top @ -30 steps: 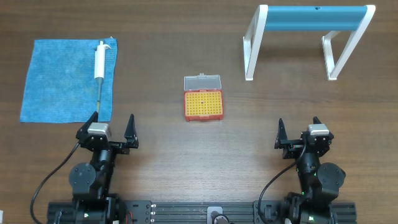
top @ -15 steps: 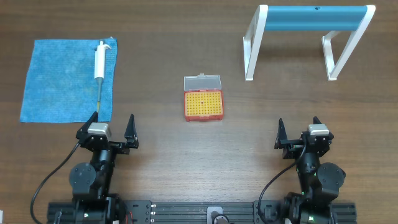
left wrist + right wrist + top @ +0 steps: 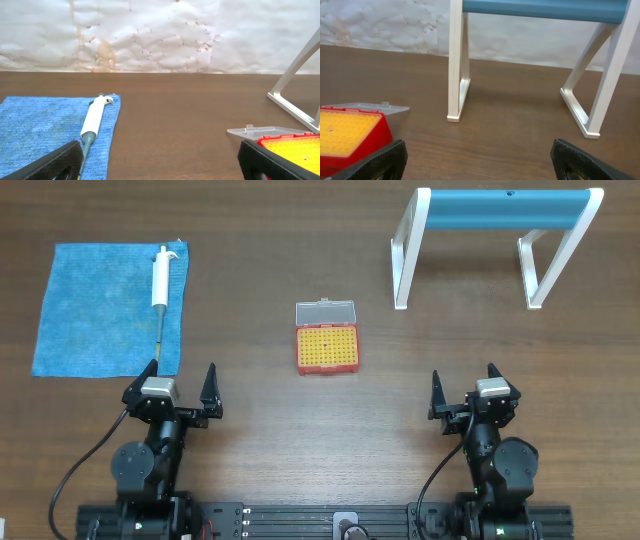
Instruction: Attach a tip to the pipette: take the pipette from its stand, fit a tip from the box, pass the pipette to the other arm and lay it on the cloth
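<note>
The white pipette (image 3: 159, 285) lies on the blue cloth (image 3: 95, 310) at the far left, its thin shaft pointing toward the arm bases; the left wrist view shows the pipette (image 3: 95, 117) on the cloth (image 3: 40, 130) too. The red tip box (image 3: 327, 347) with its clear lid open sits mid-table, and a corner of the tip box (image 3: 292, 147) and of the same tip box (image 3: 345, 132) appears in each wrist view. My left gripper (image 3: 172, 392) stands open near the cloth's near corner, holding nothing. My right gripper (image 3: 465, 392) stands open and empty at the right.
The pipette stand (image 3: 500, 240), white legs under a blue bar, is at the back right, and the stand (image 3: 535, 55) rises ahead in the right wrist view. Bare brown table (image 3: 330, 440) lies between the arms. A white wall (image 3: 150, 35) closes the far side.
The right arm has shifted a little to the left. The left arm, pipette and tip box have stayed put.
</note>
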